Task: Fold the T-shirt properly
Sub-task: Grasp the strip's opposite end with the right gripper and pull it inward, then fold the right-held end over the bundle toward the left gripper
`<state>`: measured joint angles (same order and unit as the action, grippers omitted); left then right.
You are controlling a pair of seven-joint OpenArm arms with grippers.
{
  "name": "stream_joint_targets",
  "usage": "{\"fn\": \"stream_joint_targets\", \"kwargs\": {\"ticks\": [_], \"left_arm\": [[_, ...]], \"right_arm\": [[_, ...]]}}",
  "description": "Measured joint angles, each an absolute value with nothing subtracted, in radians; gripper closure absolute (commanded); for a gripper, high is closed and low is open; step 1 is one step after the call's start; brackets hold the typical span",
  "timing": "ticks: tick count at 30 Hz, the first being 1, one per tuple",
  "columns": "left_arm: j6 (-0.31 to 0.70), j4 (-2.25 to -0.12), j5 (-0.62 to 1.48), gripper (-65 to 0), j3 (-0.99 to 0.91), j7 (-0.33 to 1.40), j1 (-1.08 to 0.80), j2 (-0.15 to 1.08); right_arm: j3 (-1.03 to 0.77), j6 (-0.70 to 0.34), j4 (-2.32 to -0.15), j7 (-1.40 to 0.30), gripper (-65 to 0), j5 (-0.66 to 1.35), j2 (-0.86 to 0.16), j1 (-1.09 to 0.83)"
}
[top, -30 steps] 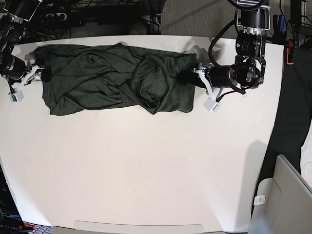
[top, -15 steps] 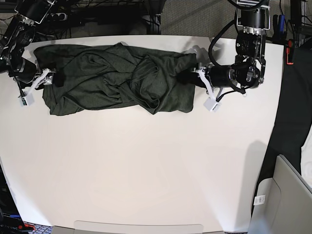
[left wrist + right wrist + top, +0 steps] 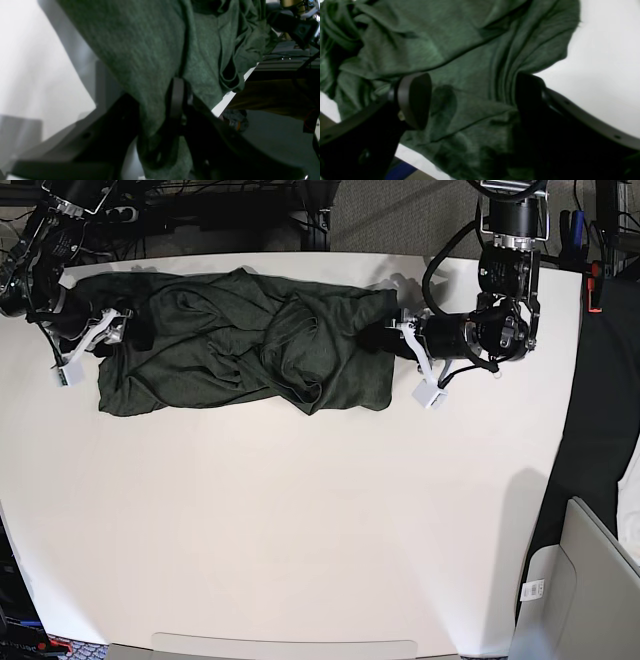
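Observation:
The dark olive-green T-shirt (image 3: 240,340) lies crumpled in a long band along the far side of the white table (image 3: 300,510). My left gripper (image 3: 388,338) is at the shirt's right end. In the left wrist view the left gripper (image 3: 155,105) is shut on a fold of the T-shirt (image 3: 150,45), which runs down between the dark fingers (image 3: 176,97). My right gripper (image 3: 125,330) hovers over the shirt's left end. In the right wrist view it (image 3: 470,97) stands open, its pads (image 3: 415,100) wide apart over the wrinkled T-shirt (image 3: 460,50), holding nothing.
The table's far edge runs just behind the shirt, with dark racks and cables beyond it. A grey box (image 3: 590,580) stands off the table's near right corner. A red item (image 3: 596,285) sits past the right edge.
My right gripper has moved right, from beside the shirt's left end to over it, and stays open. My left gripper has shifted slightly left with the fabric in its grip.

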<state>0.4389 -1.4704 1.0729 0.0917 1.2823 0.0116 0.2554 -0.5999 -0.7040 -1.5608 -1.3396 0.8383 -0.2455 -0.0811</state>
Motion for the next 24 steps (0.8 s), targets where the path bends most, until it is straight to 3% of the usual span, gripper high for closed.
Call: {"fn": "stream_joint_targets", "kwargs": {"ticks": [4,6,16,18,21,24], "left_arm": [[0.439,-1.47,1.073,-7.1,0.092,1.282,0.012,0.255],[0.439,-1.47,1.074,-7.1,0.092,1.282,0.011,0.255],[0.439,-1.47,1.077,-7.1,0.092,1.282,0.008,0.255],[0.439,-1.47,1.077,-7.1,0.092,1.282,0.008,0.255],[0.439,-1.47,1.077,-7.1,0.092,1.282,0.008,0.255],[0.439,-1.47,1.077,-7.1,0.092,1.282,0.006,0.255]], "right_arm": [[-0.602,-0.704,-1.562,-1.336,-34.7,0.851,-0.208,-0.09],[-0.601,-0.704,-1.561,-1.334,-31.5,0.865,-0.192,-0.098],[-0.597,-0.707,-1.559,-1.333,-30.7,0.871,-0.114,-0.083],[-0.598,-0.707,-1.559,-1.336,-25.5,0.861,-0.106,-0.075],[-0.597,-0.703,-1.552,-1.34,-12.3,0.853,-0.096,-0.072],[-0.603,-0.703,-1.554,-1.35,-5.1,0.849,-0.096,-0.075]]}}
